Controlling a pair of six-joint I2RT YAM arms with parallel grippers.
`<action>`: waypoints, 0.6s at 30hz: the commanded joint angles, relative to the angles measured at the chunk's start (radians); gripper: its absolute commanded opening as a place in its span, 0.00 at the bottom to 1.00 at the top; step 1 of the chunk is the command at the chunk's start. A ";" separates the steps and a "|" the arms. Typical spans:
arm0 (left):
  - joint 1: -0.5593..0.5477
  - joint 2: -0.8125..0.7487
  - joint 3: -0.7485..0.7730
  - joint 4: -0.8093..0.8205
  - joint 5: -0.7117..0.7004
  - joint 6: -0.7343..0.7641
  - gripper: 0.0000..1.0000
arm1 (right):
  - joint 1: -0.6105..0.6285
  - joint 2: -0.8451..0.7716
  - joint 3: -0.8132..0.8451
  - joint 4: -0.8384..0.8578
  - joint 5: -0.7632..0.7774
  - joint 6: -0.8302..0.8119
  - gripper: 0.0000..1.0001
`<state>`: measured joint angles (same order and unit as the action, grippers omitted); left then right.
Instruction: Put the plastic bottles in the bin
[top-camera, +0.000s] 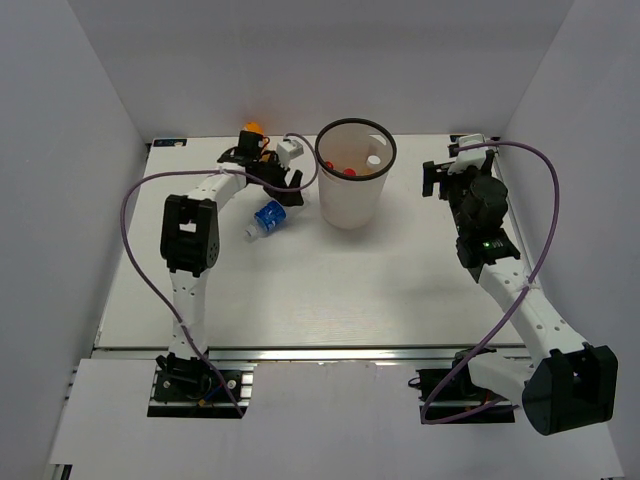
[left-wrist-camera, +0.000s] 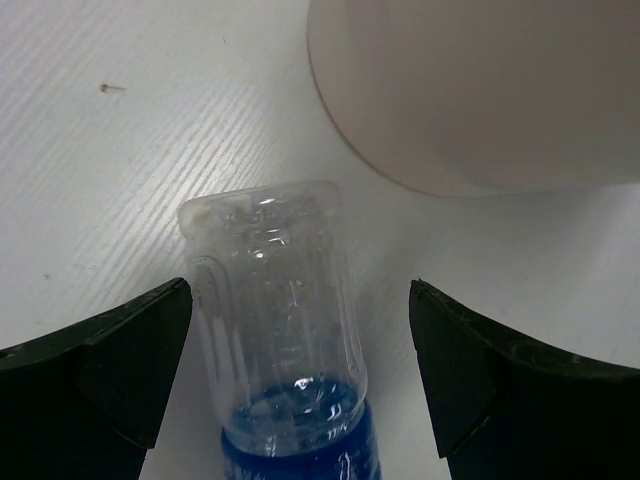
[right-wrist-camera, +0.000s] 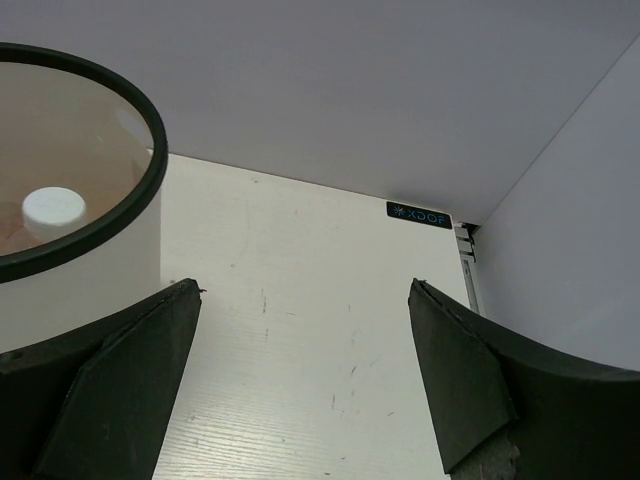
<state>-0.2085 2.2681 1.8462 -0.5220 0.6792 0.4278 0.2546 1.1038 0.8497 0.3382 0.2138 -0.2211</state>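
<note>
A clear plastic bottle with a blue label (top-camera: 268, 218) lies on its side just left of the bin (top-camera: 352, 200). My left gripper (top-camera: 287, 186) hovers over it, open. In the left wrist view the bottle (left-wrist-camera: 275, 310) lies between the fingers with a gap on each side, the bin's white wall (left-wrist-camera: 480, 90) beyond it. An orange bottle (top-camera: 251, 127) shows behind the left wrist. Red caps (top-camera: 345, 171) and a white cap (top-camera: 373, 160) show inside the bin. My right gripper (top-camera: 432, 180) stands open and empty right of the bin, whose black rim (right-wrist-camera: 140, 110) is at its left.
White walls close in the table (top-camera: 350, 290) at the back and both sides. Purple cables loop off both arms. A small black label (right-wrist-camera: 419, 214) sits at the table's back right corner.
</note>
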 joint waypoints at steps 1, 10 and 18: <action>-0.002 0.013 0.044 -0.007 -0.090 -0.024 0.98 | -0.005 -0.024 0.037 0.025 0.018 -0.018 0.89; -0.025 -0.031 -0.041 0.065 -0.180 -0.030 0.63 | -0.005 -0.036 0.023 0.030 0.022 -0.020 0.89; -0.014 -0.174 -0.149 0.141 -0.299 -0.073 0.30 | -0.006 -0.065 0.012 0.032 0.022 -0.004 0.89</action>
<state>-0.2264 2.2356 1.7363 -0.4278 0.4458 0.3752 0.2546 1.0706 0.8497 0.3386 0.2230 -0.2279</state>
